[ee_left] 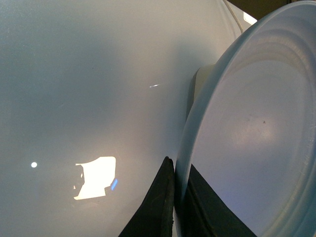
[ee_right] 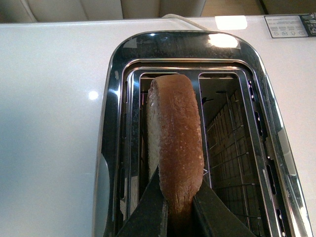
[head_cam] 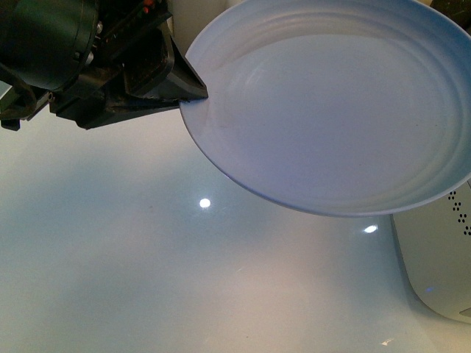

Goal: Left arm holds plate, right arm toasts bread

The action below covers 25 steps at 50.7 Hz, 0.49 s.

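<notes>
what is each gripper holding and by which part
Left gripper pinches the plate at its rim. Right gripper clamps the bread by its crust edge, the slice standing in one slot of the toaster.

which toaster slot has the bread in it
The slot at the right gripper, where the bread stands on edge; the other slot shows only bare wire.

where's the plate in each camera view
Front view: the plate fills the upper right, the left gripper clamped on its left rim.
Left wrist view: seen close, at a slant, rim pinched between the fingers.
Right wrist view: not in it; only the bread in the toaster.
Shared landmark: the glossy white table, in all three.
</notes>
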Each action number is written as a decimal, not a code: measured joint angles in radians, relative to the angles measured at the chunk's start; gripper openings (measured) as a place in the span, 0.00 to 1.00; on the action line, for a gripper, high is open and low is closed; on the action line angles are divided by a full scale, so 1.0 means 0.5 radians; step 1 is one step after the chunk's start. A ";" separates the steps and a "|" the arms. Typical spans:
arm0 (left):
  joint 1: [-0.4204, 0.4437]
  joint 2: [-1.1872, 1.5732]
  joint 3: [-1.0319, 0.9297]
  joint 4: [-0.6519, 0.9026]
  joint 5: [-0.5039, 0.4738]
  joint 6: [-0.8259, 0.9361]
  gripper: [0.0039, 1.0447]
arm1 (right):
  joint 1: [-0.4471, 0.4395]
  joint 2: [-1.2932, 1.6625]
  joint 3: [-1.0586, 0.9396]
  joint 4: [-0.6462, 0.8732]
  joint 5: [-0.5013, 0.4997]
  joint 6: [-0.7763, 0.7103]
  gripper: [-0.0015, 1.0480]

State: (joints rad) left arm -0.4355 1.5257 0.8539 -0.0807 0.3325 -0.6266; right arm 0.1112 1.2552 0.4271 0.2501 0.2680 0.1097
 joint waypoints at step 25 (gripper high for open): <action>0.000 0.000 0.000 0.000 0.000 0.000 0.03 | -0.017 -0.224 -0.131 -0.045 -0.003 0.142 0.71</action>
State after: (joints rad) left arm -0.4355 1.5257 0.8539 -0.0807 0.3325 -0.6266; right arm 0.1028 1.1431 0.3614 0.2276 0.2665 0.1806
